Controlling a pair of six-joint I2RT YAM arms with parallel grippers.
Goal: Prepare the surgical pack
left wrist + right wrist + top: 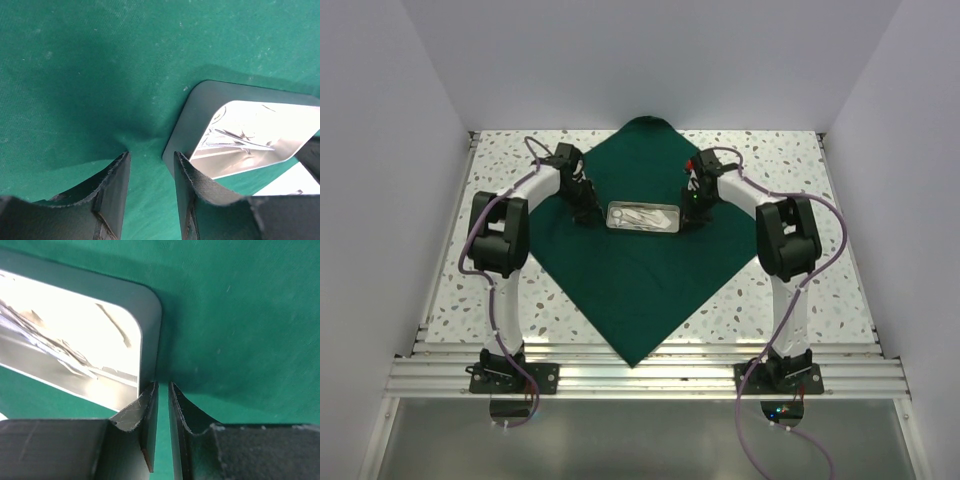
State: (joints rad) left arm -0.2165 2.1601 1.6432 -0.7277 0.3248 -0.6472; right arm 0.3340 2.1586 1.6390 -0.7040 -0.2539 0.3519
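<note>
The dark green cloth [630,270] lies spread flat as a diamond on the table. The silver tray [642,216] with steel instruments [642,214] sits at its middle. My left gripper [586,212] is down on the cloth just left of the tray; in the left wrist view the gripper [151,157] is open and empty, with flat cloth [131,140] ahead and the tray [240,132] to its right. My right gripper [695,212] is at the tray's right end; in the right wrist view the gripper [163,386] is open by a narrow gap, with its left finger [145,405] against the tray rim [150,335].
The speckled tabletop [790,190] shows around the cloth, with white walls on three sides. A metal rail [640,375] runs along the near edge by the arm bases. The cloth's far corner [648,124] reaches the back wall.
</note>
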